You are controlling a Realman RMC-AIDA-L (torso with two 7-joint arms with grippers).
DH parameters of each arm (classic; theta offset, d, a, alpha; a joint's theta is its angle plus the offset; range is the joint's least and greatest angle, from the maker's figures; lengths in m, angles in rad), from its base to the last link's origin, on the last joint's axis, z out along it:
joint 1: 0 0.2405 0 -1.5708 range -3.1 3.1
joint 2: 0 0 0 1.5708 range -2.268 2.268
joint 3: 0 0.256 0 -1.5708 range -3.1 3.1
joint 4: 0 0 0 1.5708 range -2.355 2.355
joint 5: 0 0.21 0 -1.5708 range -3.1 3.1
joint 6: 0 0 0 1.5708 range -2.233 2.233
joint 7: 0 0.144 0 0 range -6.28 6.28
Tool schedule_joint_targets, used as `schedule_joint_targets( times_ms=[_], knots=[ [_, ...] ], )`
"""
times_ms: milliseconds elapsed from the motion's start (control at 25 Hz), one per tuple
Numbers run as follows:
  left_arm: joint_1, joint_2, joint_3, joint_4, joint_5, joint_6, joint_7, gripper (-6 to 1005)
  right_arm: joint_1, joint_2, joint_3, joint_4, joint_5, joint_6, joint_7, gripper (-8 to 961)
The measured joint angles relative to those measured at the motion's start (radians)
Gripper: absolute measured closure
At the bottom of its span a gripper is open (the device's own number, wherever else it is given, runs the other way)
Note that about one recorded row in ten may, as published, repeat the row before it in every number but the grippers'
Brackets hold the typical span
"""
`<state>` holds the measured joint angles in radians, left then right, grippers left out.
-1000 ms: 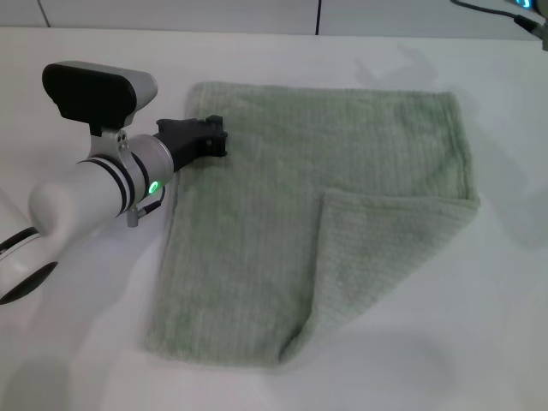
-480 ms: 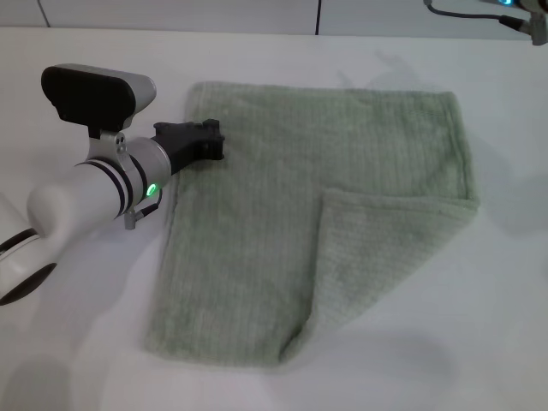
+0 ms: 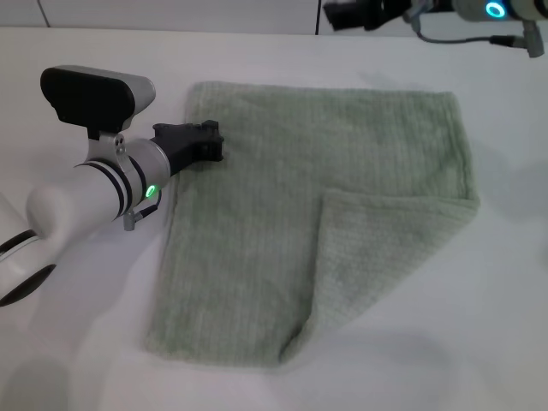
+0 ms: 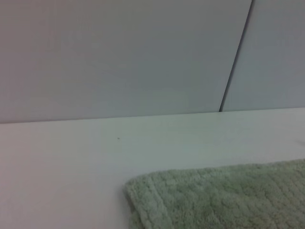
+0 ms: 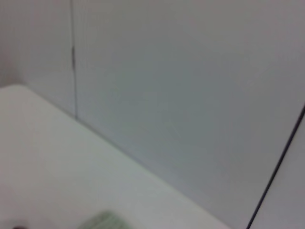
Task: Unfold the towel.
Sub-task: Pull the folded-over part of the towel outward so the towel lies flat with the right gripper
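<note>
The pale sage-green towel [image 3: 282, 197] lies spread on the white table [image 3: 77, 360]. Its near right corner is folded over into a triangular flap [image 3: 377, 257]. My left gripper [image 3: 205, 141] rests at the towel's left edge, close to the far left corner. The left wrist view shows that corner of the towel [image 4: 214, 200]. My right gripper [image 3: 347, 13] is up high beyond the towel's far edge, well apart from it. A small bit of the towel [image 5: 102, 220] shows in the right wrist view.
White table all round the towel, with a grey panelled wall [image 4: 119, 52] behind its far edge. My left arm [image 3: 86, 188] lies over the table to the left of the towel.
My right arm has swung in from the far right along the top of the view, towards the left. My left gripper has shifted very slightly left. The towel has not moved.
</note>
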<state>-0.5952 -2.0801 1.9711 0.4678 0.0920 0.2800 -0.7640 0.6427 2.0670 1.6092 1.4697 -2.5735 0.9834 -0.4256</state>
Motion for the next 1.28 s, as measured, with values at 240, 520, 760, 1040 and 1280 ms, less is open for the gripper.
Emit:
schedule_joint_targets(
  times_ms=[240, 520, 760, 1040, 1280],
  knots=[
    [0.0, 0.0, 0.0, 0.0, 0.002, 0.001, 0.0, 993, 0.052, -0.003, 0.002, -0.017, 0.021, 0.133, -0.041, 186],
    [0.0, 0.0, 0.0, 0.001, 0.002, 0.001, 0.001, 993, 0.091, -0.005, -0.005, -0.065, 0.023, 0.215, -0.048, 187],
    [0.0, 0.0, 0.0, 0.006, 0.002, -0.006, 0.003, 992, 0.111, 0.0, -0.01, -0.12, 0.028, 0.257, -0.061, 187],
    [-0.001, 0.0, 0.0, 0.008, 0.002, -0.014, 0.006, 992, 0.146, 0.0, 0.007, -0.23, 0.094, 0.29, -0.107, 187],
    [-0.003, 0.0, 0.0, 0.008, 0.001, -0.015, 0.009, 992, 0.163, 0.0, 0.015, -0.301, 0.11, 0.303, -0.143, 186]
  ],
)
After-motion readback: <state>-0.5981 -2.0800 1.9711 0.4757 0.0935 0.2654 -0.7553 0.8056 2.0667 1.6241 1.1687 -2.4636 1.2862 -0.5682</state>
